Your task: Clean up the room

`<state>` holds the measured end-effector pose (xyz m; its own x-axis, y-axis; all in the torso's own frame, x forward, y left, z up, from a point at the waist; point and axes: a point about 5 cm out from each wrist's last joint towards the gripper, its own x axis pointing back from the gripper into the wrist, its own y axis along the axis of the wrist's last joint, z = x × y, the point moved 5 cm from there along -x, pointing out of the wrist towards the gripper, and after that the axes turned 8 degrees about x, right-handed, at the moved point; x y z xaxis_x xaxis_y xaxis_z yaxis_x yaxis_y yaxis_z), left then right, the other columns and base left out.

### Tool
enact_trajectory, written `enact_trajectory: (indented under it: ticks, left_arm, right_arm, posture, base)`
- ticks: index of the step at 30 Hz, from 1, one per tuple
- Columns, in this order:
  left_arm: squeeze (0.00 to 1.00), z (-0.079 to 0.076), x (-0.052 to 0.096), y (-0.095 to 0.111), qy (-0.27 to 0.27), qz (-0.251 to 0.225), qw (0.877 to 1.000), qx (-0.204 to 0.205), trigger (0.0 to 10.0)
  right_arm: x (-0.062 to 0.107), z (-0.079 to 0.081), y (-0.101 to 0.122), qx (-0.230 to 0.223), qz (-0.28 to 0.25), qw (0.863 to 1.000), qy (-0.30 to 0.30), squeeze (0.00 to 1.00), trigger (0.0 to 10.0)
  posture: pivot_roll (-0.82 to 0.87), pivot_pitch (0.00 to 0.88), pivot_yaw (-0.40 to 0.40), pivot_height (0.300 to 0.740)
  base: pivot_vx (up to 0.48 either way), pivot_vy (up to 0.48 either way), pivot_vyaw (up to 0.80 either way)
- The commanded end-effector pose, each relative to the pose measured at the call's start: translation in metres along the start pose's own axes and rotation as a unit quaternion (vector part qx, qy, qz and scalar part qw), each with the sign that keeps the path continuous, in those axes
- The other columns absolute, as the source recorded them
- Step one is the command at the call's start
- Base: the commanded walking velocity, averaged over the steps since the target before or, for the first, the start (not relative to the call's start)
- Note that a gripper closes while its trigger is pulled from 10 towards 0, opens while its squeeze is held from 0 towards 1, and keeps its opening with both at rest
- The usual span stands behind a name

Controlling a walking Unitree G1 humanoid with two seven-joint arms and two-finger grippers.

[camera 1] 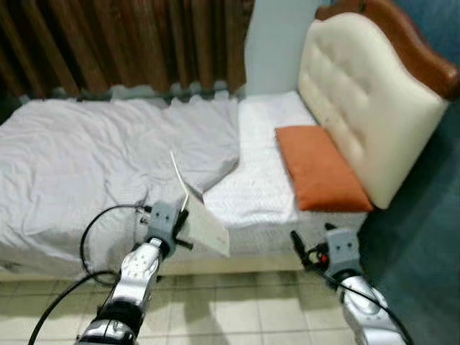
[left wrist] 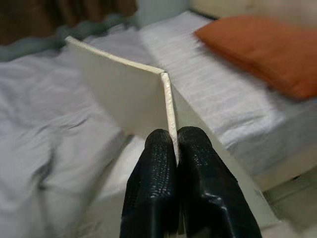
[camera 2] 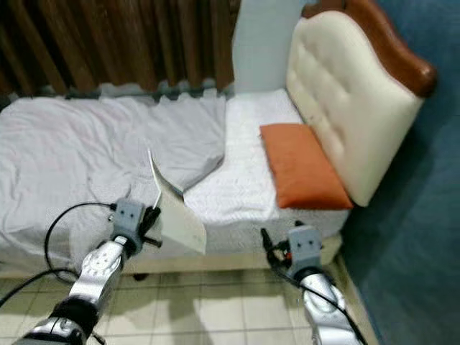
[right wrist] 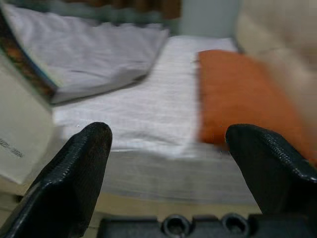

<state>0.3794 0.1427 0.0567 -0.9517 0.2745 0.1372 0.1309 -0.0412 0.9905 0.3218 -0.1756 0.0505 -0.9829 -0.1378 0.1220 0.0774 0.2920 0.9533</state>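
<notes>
Left pincer (left wrist: 174, 144) clamped on a thin white book (camera 1: 205, 223) held up at the bed (camera 1: 86, 165) edge, right pincer (right wrist: 168, 144) wide open w/ nothing, nearer the orange pillow (camera 1: 320, 167); blanket (camera 1: 144, 144) looks rumpled, so tidying prob. barely begun.

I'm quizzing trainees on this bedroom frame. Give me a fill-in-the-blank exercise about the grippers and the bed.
1. The left gripper is shut on a thin white ____.
2. The right gripper hovers by the bed's edge with its fingers ____.
3. The pillow leaning by the headboard is ____ in colour.
4. The grey blanket lies ____ on the mattress.

Missing words: book; open; orange; rumpled
</notes>
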Motion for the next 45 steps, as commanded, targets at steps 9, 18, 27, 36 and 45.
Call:
enact_trajectory:
  ticks: [9, 18, 27, 36, 45]
  left_arm:
    - [0.00, 0.003, -0.008, 0.019, -0.001, -0.022, 1.000, -0.001, 10.0]
    - [0.00, -0.001, -0.010, 0.018, -0.012, -0.018, 1.000, -0.001, 10.0]
    - [0.00, 0.001, -0.011, 0.020, -0.014, -0.019, 1.000, -0.004, 10.0]
    - [0.00, -0.009, -0.014, 0.027, -0.045, -0.031, 0.999, 0.001, 10.0]
    - [0.00, -0.025, -0.024, 0.041, -0.076, -0.037, 0.996, -0.008, 10.0]
  right_arm:
    - [-0.004, 0.013, 0.005, -0.003, -0.009, 1.000, 0.017, 0.00, 10.0]
    - [-0.002, 0.014, 0.002, -0.002, -0.006, 1.000, 0.019, 0.00, 10.0]
    - [-0.003, 0.017, 0.004, 0.002, -0.010, 1.000, 0.025, 0.00, 10.0]
    - [0.004, 0.015, 0.003, 0.012, -0.012, 1.000, 0.024, 0.00, 10.0]
    - [0.006, 0.013, 0.001, 0.013, -0.008, 1.000, 0.019, 0.00, 10.0]
  posture:
    - [-0.12, 0.003, 0.047, 0.740]
    - [-0.12, 0.000, 0.051, 0.740]
    - [-0.12, 0.002, 0.053, 0.740]
    - [-0.13, 0.023, 0.039, 0.740]
    - [-0.16, 0.029, 0.051, 0.740]
  base:
    - [0.463, 0.000, 0.00]
    - [0.480, 0.000, 0.00]
    - [0.480, 0.000, 0.00]
    - [0.480, 0.000, 0.00]
    - [0.480, 0.000, 0.00]
